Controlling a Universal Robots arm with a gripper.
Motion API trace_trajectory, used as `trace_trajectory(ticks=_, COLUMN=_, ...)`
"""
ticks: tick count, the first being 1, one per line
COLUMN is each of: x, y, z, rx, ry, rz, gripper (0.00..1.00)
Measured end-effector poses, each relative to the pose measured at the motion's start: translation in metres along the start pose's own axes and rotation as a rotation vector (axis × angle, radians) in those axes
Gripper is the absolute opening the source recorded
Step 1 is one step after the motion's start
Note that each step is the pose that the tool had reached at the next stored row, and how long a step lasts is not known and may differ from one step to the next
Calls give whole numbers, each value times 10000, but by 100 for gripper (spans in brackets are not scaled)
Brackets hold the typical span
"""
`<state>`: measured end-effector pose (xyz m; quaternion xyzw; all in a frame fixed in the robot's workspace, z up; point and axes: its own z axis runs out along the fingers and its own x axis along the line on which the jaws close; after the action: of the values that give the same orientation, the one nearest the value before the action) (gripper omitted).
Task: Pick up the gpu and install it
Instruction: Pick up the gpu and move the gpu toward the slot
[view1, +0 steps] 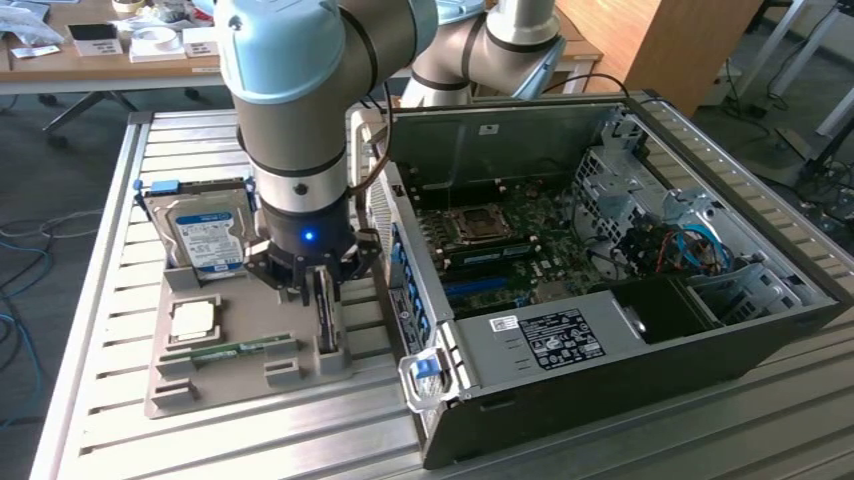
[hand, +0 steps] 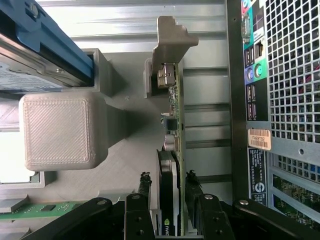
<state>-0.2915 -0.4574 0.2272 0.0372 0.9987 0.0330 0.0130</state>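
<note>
Slatted metal table (view1: 107, 420) carries everything. Open computer case (view1: 747, 330) on exterior view's right, motherboard exposed. Robot arm (view1: 300, 90) reaches straight down over grey tray (view1: 214, 395) beside case. Hard drive (view1: 207, 240) stands at tray's far end. gpu (hand: 172, 150) stands on edge in tray slot nearest case, bracket end away from gripper (hand: 168, 180). Claw open, fingers (hand: 145, 187) straddling card, narrow gap visible. Processor chip (view1: 194, 318) and memory stick (view1: 240, 350) lie in tray.

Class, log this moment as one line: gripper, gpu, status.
gripper: open, astride gpu | gpu: upright in grey holder | status: not lifted
</note>
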Motion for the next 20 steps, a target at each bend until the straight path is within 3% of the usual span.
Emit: trace_trajectory(ticks=20, x=-11, y=-4, z=4, rx=2, ry=-1, rz=1, gripper=42)
